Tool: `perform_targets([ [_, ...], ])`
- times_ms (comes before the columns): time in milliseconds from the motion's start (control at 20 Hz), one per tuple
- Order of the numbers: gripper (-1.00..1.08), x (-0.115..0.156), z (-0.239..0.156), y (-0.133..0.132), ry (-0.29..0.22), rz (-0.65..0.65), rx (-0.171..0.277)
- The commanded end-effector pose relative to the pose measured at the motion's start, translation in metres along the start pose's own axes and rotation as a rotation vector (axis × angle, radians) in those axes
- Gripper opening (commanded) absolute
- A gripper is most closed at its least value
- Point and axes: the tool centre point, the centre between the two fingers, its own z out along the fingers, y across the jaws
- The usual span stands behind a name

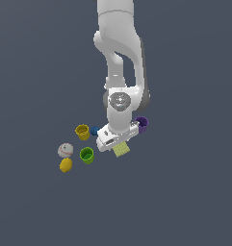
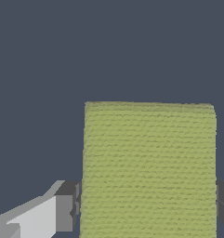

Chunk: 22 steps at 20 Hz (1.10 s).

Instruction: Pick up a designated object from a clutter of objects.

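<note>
Between gripper (image 2: 148, 204) fingers (image 2: 64, 211): flat yellow-green block (image 2: 148, 167), fingers clamped against both its sides.

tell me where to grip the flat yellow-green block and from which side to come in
Grip the flat block across its two long parallel edges, coming straight down from above. It lies flat, so only those straight side edges give the fingers opposing faces; the bumpy top offers none. The gripper already straddles it that way, a finger close at each edge.
</note>
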Motion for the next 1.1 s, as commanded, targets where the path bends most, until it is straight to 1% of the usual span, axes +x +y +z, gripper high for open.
perform_targets([
  [0,-1.0,-0.007,-0.019,0.008,0.002,0.0,-0.001],
  [250,-1.0,-0.024,-0.066,0.029,0.002,0.0,0.0],
  [1050,-1.0,-0.085,-0.236,0.103,0.004,-0.001,0.003],
])
